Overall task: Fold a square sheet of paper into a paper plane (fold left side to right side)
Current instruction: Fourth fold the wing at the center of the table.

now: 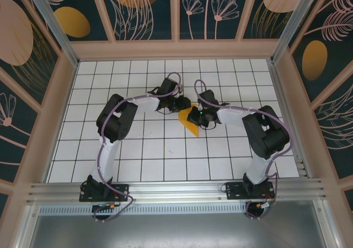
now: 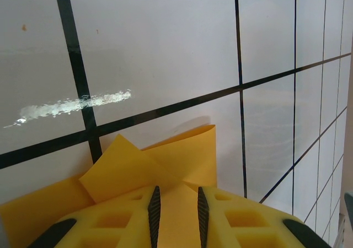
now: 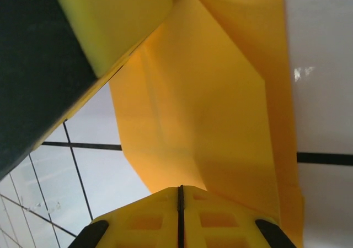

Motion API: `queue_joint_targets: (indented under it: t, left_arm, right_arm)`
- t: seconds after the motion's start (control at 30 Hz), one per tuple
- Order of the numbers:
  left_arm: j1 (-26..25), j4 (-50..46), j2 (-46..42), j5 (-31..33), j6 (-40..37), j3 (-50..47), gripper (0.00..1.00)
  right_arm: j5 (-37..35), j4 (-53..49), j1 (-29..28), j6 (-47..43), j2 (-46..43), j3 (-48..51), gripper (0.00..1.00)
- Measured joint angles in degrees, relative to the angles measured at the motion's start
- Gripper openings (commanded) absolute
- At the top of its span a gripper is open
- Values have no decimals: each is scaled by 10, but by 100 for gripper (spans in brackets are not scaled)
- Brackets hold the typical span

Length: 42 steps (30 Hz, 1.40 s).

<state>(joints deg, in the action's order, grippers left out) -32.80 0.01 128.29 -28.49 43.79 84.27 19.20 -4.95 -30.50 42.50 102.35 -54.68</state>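
Observation:
The square sheet of paper (image 1: 191, 124) is orange-yellow, folded into overlapping flaps, and lies tilted at the table's middle between both grippers. My left gripper (image 1: 182, 106) comes at its far left corner. In the left wrist view its jaws (image 2: 176, 189) stand a little apart, with the paper (image 2: 160, 160) spanning the gap beneath them. My right gripper (image 1: 198, 116) is at the paper's right side. The right wrist view has those pads pressed together (image 3: 180, 187) at the lower edge of the creased paper (image 3: 209, 110). One left finger (image 3: 116, 22) rests over the paper's far end.
The white grid-tiled table (image 1: 143, 149) lies all round the paper. Wooden walls with patterned panels (image 1: 60, 88) enclose it on three sides. A metal rail (image 1: 176, 190) carrying both arm bases runs along the near edge.

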Motion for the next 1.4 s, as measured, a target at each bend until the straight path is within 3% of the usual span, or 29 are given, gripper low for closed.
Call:
queue_joint_targets:
  t: [0.63,1.4]
  left_arm:
    - [0,0,0,0,0,0,28]
    - [0,0,0,1,0,0,27]
  right_arm:
    - [-26,-12,-8,-44,16,-2,10]
    - [-12,-34,-11,-45,-115,138,8]
